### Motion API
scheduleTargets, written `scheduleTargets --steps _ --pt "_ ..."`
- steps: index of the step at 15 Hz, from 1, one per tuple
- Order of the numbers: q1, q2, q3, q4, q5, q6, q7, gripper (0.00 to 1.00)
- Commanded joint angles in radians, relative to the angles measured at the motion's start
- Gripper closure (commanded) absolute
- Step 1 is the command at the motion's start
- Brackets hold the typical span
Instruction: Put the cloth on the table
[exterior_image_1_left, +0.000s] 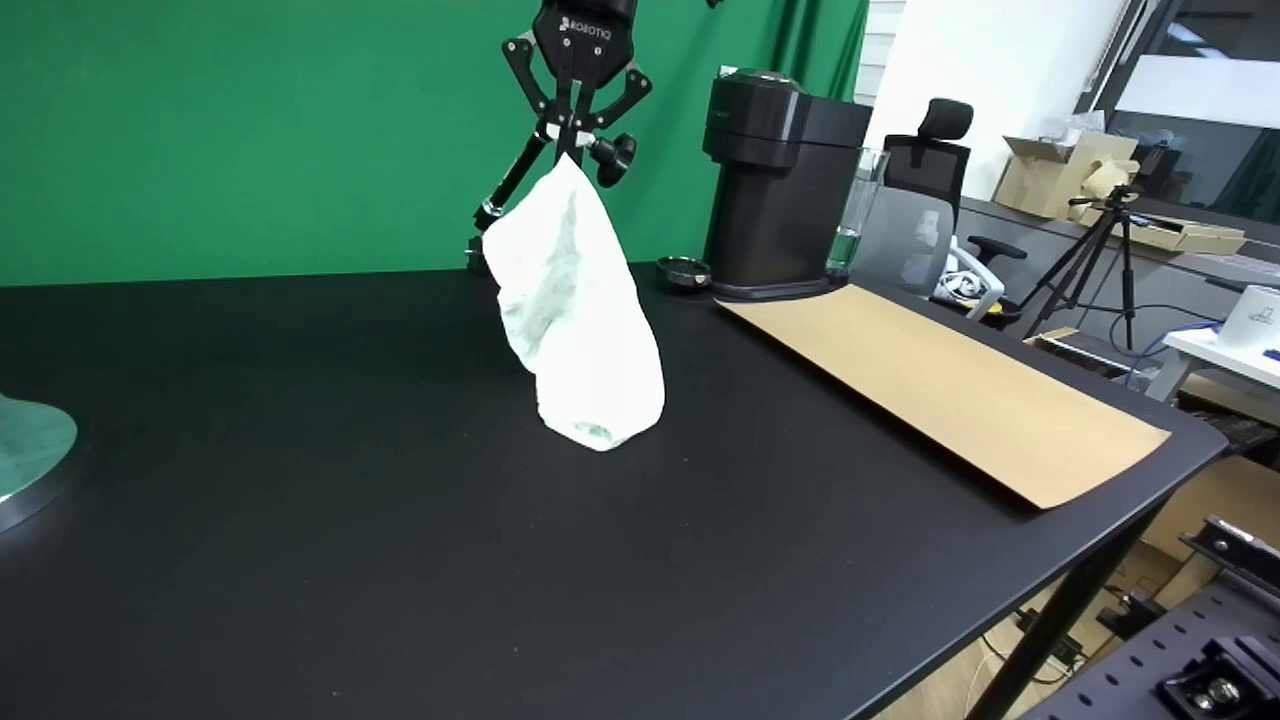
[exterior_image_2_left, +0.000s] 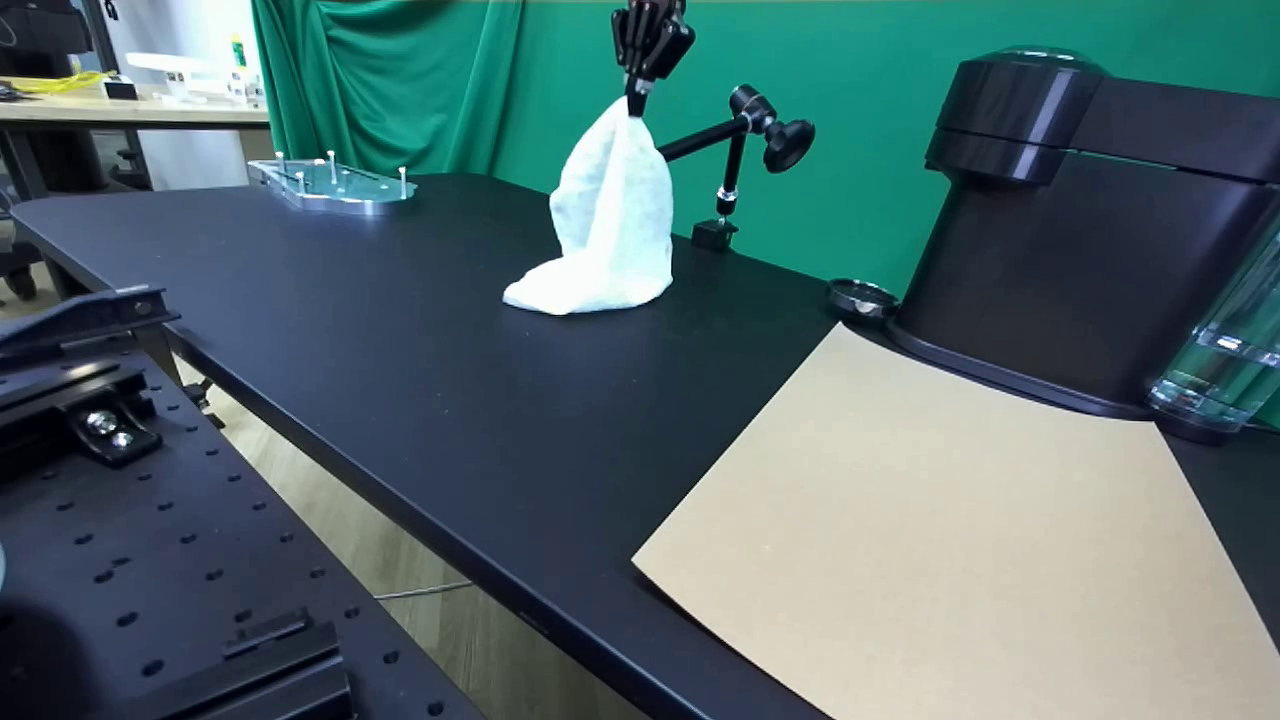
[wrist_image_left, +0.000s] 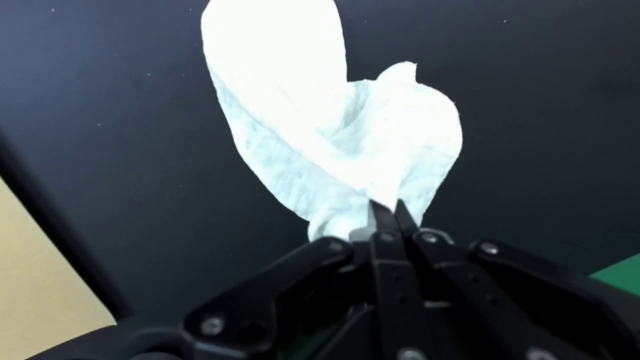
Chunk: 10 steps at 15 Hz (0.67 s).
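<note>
White cloth (exterior_image_1_left: 600, 340) hangs in a peak from the claw (exterior_image_1_left: 568, 152), tips pressed together & pinching its top; corner or fold, can't tell. Lower end (exterior_image_2_left: 570, 290) looks to rest on the black tabletop (exterior_image_1_left: 400, 560), fanned to one side in an exterior view, so prob. part down, part held up. Handling: should be v. light, limp & soft, nothing to break; looks matte, so slip risk prob. low. Will crumple rather than keep shape, so a slow lowering w/ some sideways travel should lay it flatter than a straight drop. Hold at the peak seems OK; if a regrab's needed, a raised fold is the best bet b/c a flat edge would be hard to get under.

Surface: dark, smooth, a few pale specks. Tan cardboard sheet (exterior_image_2_left: 950, 520) lies apart from the cloth, reaching the base of a pod coffee machine (exterior_image_2_left: 1080, 240) w/ clear water tank (exterior_image_2_left: 1222, 350); small round dish (exterior_image_2_left: 862, 298) just beside that base. Clamped support arm (exterior_image_2_left: 733, 170) stands behind the cloth in both exterior views; shiny metal plate (exterior_image_2_left: 350, 192) w/ posts sits farther along. Room: green curtain (exterior_image_2_left: 400, 90) as backdrop, then office chair (exterior_image_1_left: 925, 170) & tripod (exterior_image_1_left: 1115, 208) in bg, well apart from the work.
</note>
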<state>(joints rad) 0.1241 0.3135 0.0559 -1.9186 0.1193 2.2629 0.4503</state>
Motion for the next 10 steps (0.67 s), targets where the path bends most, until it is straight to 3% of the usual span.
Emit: scheduleTargets --steps 1,10 --pt "0.011 -0.152 -0.002 -0.115 -0.004 -0.035 0.011 1.00" --pt "-0.012 -0.467 0.024 -0.351 -0.082 -0.079 -0.008 1.00"
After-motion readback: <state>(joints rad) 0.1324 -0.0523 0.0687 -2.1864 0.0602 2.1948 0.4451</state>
